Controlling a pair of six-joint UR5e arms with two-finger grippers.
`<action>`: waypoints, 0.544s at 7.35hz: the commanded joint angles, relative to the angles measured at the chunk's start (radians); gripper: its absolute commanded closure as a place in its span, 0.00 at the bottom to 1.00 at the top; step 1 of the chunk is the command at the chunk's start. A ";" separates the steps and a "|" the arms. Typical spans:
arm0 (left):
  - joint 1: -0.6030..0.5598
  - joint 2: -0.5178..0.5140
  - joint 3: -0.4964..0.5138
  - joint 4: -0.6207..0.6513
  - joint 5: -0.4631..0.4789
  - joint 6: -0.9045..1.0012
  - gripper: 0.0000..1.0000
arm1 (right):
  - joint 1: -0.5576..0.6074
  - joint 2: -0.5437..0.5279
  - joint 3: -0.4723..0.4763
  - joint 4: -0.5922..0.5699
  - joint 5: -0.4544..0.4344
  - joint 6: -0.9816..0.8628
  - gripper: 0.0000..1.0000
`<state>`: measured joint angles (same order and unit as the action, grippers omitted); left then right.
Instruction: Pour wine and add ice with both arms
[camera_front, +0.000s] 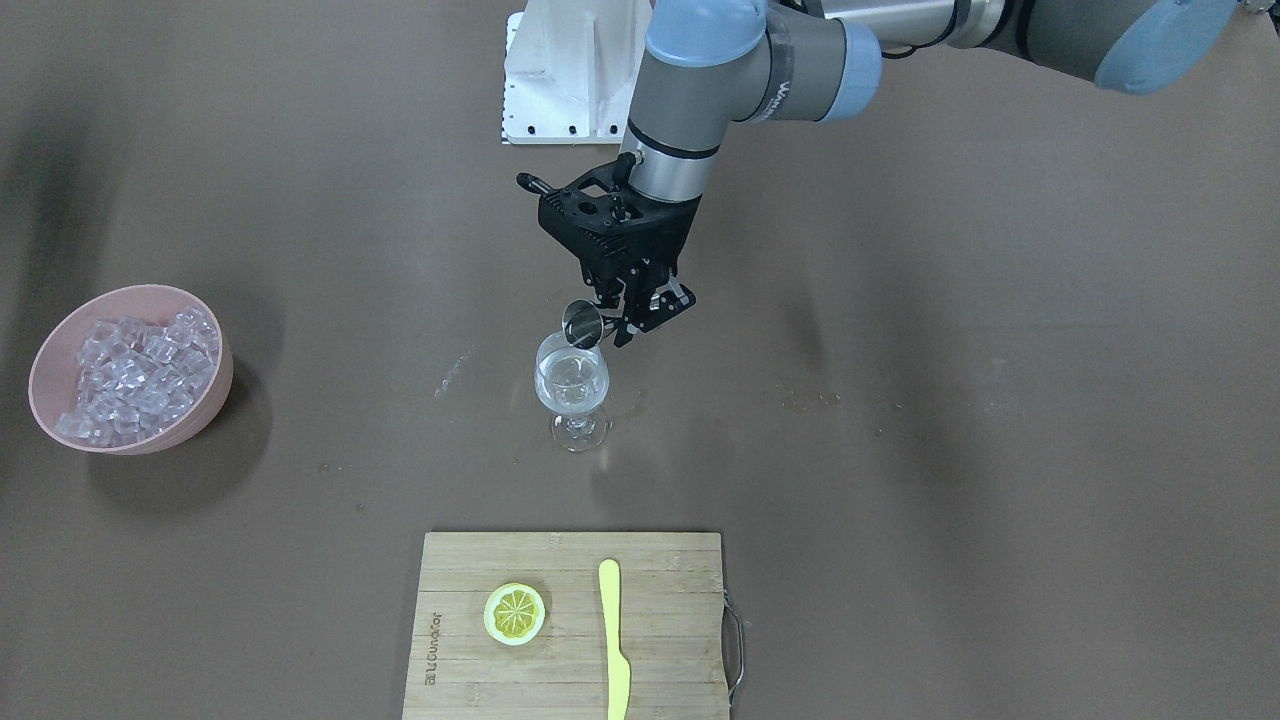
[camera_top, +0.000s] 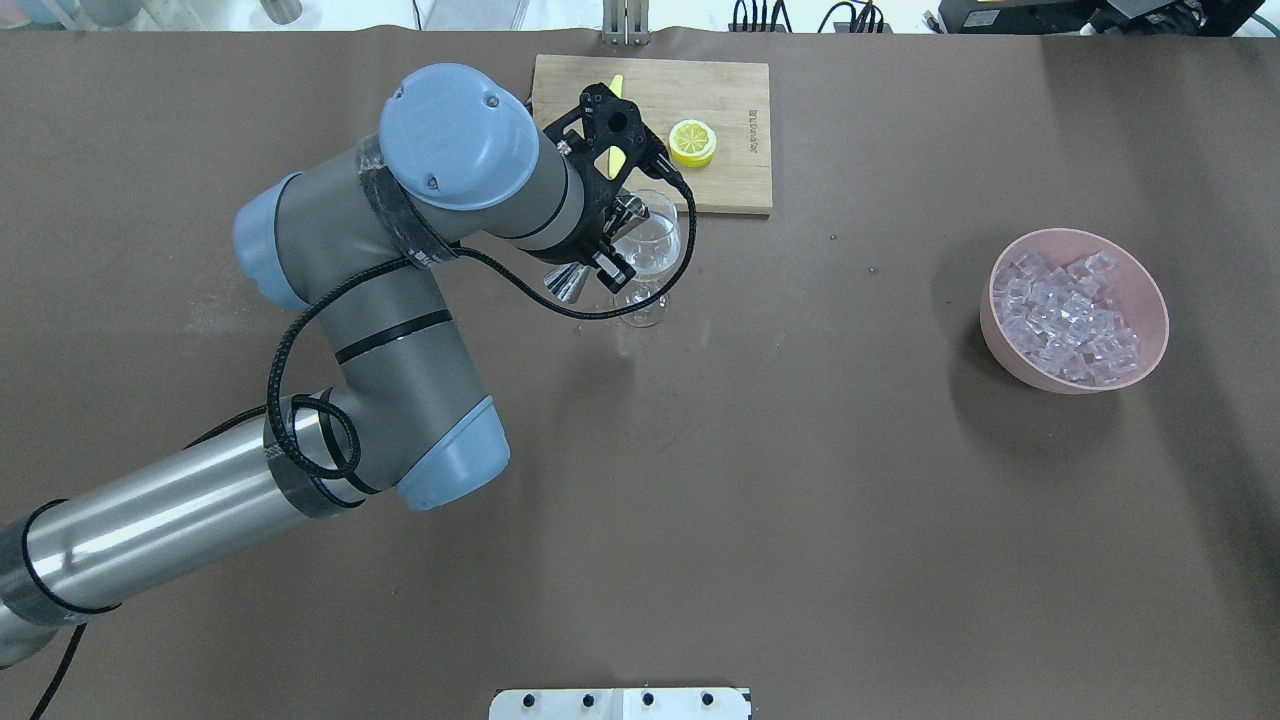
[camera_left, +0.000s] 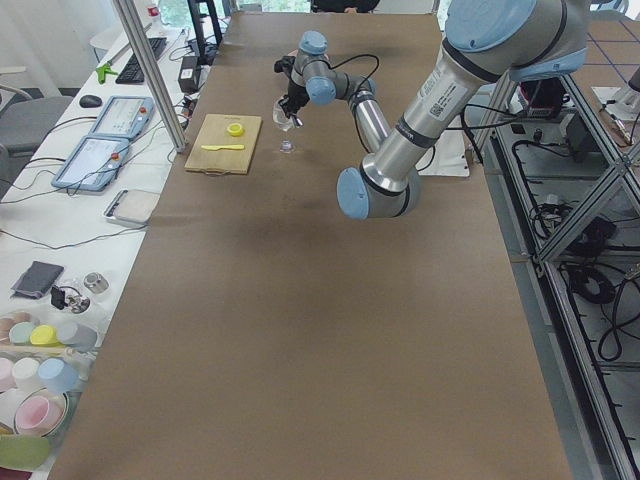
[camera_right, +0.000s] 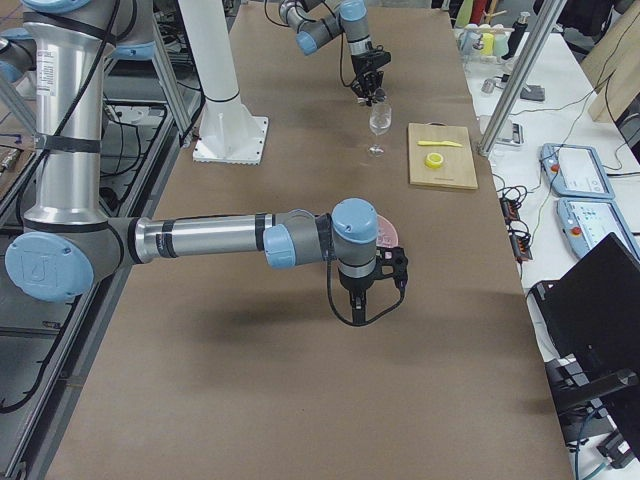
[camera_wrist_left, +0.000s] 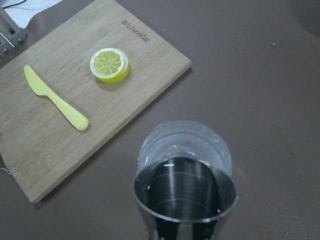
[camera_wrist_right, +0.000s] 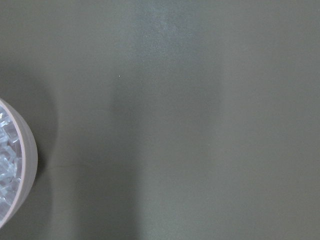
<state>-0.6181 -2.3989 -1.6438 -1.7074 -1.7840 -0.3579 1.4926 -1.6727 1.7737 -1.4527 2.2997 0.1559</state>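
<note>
Little wine (camera_front: 571, 386) shows: a shallow clear pool in the bowl of the wine glass (camera_front: 575, 432), which stands upright on the brown table (camera_front: 900, 450). Just above the glass's rim, on the side toward the robot's base, a steel jigger (camera_front: 582, 324) is tipped with its mouth over the glass; the left wrist view looks down past the jigger's open mouth into the glass below it. The left gripper (camera_front: 625, 312) is clenched on the jigger's body, and the left arm (camera_top: 400, 330) reaches in over the table to the glass. Beyond the glass, on the side away from the robot, lies a wooden cutting board (camera_front: 660, 600) bearing a yellow lemon slice (camera_front: 514, 613) and a yellow knife (camera_front: 613, 640), set apart from each other. Well off to the robot's right of the glass sits a pink bowl (camera_front: 205, 418) heaped with ice (camera_front: 140, 375), many small clear cubes. The right arm (camera_right: 200, 240) stretches out low so that the right gripper (camera_right: 358, 298) hangs just beside the bowl, on the side away from the glass; whether its fingers are clenched or released cannot be told. The white mounting base (camera_front: 570, 70) stands on the robot's side of the glass.
</note>
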 joint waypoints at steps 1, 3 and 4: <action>-0.008 -0.026 -0.001 0.069 0.000 0.049 1.00 | 0.000 -0.001 0.000 0.000 0.001 0.001 0.00; -0.011 -0.034 -0.001 0.089 0.000 0.066 1.00 | 0.000 0.001 0.000 0.000 0.001 0.001 0.00; -0.017 -0.034 -0.001 0.106 0.000 0.089 1.00 | 0.000 0.001 0.000 0.000 0.001 0.001 0.00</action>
<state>-0.6292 -2.4311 -1.6444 -1.6203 -1.7840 -0.2933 1.4926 -1.6723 1.7733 -1.4527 2.3009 0.1565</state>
